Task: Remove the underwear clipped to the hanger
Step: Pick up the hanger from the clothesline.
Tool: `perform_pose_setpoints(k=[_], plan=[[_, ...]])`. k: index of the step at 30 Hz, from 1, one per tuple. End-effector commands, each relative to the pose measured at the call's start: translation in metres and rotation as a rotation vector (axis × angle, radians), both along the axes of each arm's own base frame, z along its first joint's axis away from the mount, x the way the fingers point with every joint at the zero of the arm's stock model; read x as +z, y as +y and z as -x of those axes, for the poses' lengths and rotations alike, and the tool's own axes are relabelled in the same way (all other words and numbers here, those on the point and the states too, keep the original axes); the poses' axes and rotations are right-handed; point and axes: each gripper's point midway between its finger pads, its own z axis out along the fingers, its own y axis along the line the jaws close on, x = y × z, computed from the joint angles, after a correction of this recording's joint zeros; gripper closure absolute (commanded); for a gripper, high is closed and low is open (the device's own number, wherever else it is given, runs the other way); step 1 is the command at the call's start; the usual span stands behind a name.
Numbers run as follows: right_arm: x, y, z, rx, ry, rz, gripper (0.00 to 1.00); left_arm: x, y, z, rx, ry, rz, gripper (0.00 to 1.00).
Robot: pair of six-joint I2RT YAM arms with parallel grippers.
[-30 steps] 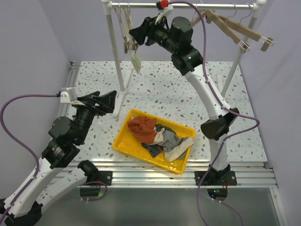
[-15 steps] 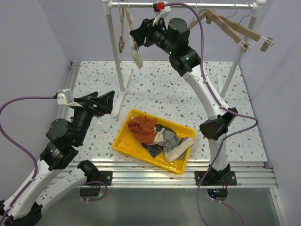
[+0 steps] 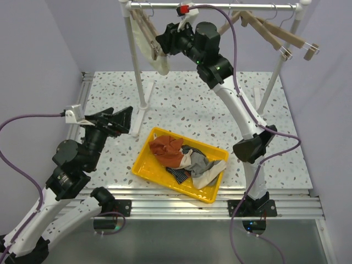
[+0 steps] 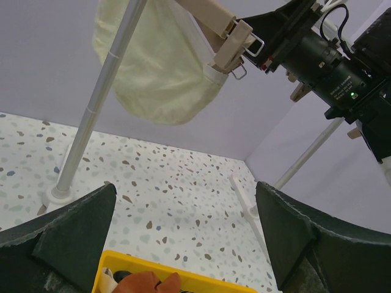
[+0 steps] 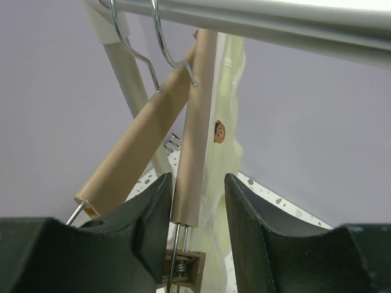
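Pale cream-green briefs (image 3: 155, 55) hang from a wooden clip hanger (image 3: 144, 26) at the left end of the white rail (image 3: 231, 6), and your right tool (image 3: 160, 39) is up beside them at the hanger's clip. From the right wrist camera, the two dark fingers (image 5: 149, 226) stand on either side of the lower end of the wooden hanger bar (image 5: 194, 131), with a gap showing on each side of it; you cannot tell from these views whether they press on the clip below. The cream cloth hangs just behind that bar, a small bear print visible on it.

Your left tool (image 3: 122, 119) hovers low over the speckled tabletop (image 3: 187, 104), its jaws spread wide and holding nothing, pointed up toward the rail. Its wrist camera frames the cream briefs (image 4: 162, 67) clipped beside the rack's upright pole (image 4: 101, 97).

Below, a yellow tray (image 3: 144, 170) sits on the tabletop between the two arms. It holds a heap of briefs: an orange-red pair (image 3: 168, 149) on top, a navy striped pair (image 3: 179, 175) and a grey-white pair (image 3: 206, 171) alongside. More bare wooden hangers (image 3: 275, 33) hang at the rail's right end.
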Motion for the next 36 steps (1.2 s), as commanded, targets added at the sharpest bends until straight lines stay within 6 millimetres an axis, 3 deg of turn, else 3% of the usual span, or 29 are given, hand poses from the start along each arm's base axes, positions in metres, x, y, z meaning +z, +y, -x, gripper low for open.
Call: perform_pose_setpoints(k=[1,10,16,20,22,28,36], plan=[[-0.006,0.0,-0.01,-0.032,-0.025,0.034,0.57,0.003,0.006,0.0,0.024,-0.007,0.025,0.0],[-0.005,0.003,-0.011,-0.022,-0.05,0.044,0.6,0.0,0.008,0.002,0.026,-0.001,0.034,0.0],[0.002,0.007,-0.008,0.002,-0.076,0.036,0.78,-0.001,0.007,0.002,0.023,0.002,0.037,0.0],[0.008,0.01,-0.005,0.028,-0.096,0.028,0.95,-0.001,0.007,0.003,0.021,0.004,0.04,0.0],[0.014,0.009,-0.005,0.035,-0.117,0.017,0.99,0.0,0.008,0.003,0.02,0.005,0.044,0.0],[0.046,0.001,-0.001,0.031,-0.194,-0.044,1.0,-0.001,0.01,0.006,0.023,0.011,0.048,0.0],[0.075,-0.025,0.001,-0.006,-0.236,-0.097,1.0,-0.001,0.009,0.005,0.022,0.014,0.05,0.0]])
